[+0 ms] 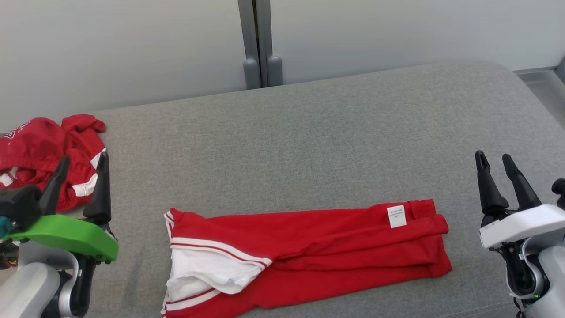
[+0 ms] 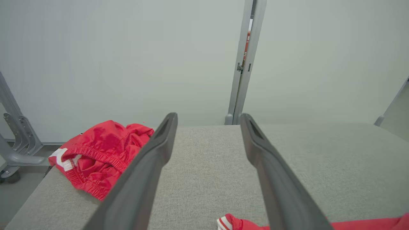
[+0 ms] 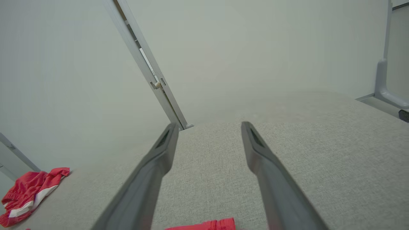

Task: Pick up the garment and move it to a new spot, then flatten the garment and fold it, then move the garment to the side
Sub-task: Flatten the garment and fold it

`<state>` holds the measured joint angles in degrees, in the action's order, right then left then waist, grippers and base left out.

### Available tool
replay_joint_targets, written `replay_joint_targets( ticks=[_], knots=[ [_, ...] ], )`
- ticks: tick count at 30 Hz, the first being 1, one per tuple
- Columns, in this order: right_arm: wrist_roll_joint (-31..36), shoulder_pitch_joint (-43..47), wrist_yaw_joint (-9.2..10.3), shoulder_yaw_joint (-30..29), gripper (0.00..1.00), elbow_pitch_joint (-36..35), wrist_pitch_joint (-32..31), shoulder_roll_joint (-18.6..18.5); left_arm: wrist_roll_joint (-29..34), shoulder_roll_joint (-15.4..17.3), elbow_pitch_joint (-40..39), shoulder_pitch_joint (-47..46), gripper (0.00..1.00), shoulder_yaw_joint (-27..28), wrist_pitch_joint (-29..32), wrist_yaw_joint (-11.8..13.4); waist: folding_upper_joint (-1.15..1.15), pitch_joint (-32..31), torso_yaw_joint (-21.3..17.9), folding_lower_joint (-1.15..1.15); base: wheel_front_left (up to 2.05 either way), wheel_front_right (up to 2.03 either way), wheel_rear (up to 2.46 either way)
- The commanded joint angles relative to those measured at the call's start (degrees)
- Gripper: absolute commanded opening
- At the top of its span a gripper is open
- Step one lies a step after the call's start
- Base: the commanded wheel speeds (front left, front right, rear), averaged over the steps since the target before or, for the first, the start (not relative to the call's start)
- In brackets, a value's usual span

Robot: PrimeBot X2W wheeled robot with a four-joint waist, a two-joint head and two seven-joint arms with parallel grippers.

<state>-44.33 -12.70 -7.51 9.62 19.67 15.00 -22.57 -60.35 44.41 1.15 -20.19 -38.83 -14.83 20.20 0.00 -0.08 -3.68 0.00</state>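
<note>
The garment [image 1: 309,251], red with white side stripes and a small white label, lies folded in a long band on the grey cushion [image 1: 309,132], near its front edge. A corner of the garment [image 2: 230,223] peeks in at the bottom of the left wrist view, and a red edge of the garment [image 3: 204,225] at the bottom of the right wrist view. My left gripper [image 1: 84,161] stands open at the lower left, left of the garment and clear of it. At the lower right my right gripper [image 1: 493,158] is open too, with nothing between its fingers.
A second red garment [image 1: 44,154] lies crumpled at the cushion's far left edge, just behind my left gripper; the same heap [image 2: 99,156] shows in the left wrist view and the heap [image 3: 28,195] in the right wrist view. Pale wall panels with a grey post [image 1: 260,44] stand behind the cushion.
</note>
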Motion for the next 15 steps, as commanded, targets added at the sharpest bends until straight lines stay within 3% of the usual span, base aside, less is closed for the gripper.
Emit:
replay_joint_targets(
  ticks=[1, 8, 15],
  knots=[
    [1.2, 1.3, 0.05, -1.1, 1.00, -1.2, 0.2, 0.7, 2.4, -1.3, -0.2, 2.6, 1.00, 3.1, -0.4, -0.1, 0.00, 0.0, 0.4, 0.00, 0.00, 0.00, 0.00],
    [7.0, 7.1, 0.05, -4.1, 1.00, -2.0, 0.2, 3.8, 17.1, -14.2, -2.5, 15.8, 1.00, 18.3, -0.4, -4.6, 0.00, 0.3, 0.8, 0.00, 0.00, 0.00, 0.00],
    [7.6, 7.1, 0.05, -3.8, 1.00, 3.8, -1.4, 4.9, 27.9, -25.8, -1.7, 21.4, 1.00, 26.6, -0.4, -10.4, 0.00, 2.0, 1.6, 0.00, 0.00, 0.00, 0.00]
  ],
)
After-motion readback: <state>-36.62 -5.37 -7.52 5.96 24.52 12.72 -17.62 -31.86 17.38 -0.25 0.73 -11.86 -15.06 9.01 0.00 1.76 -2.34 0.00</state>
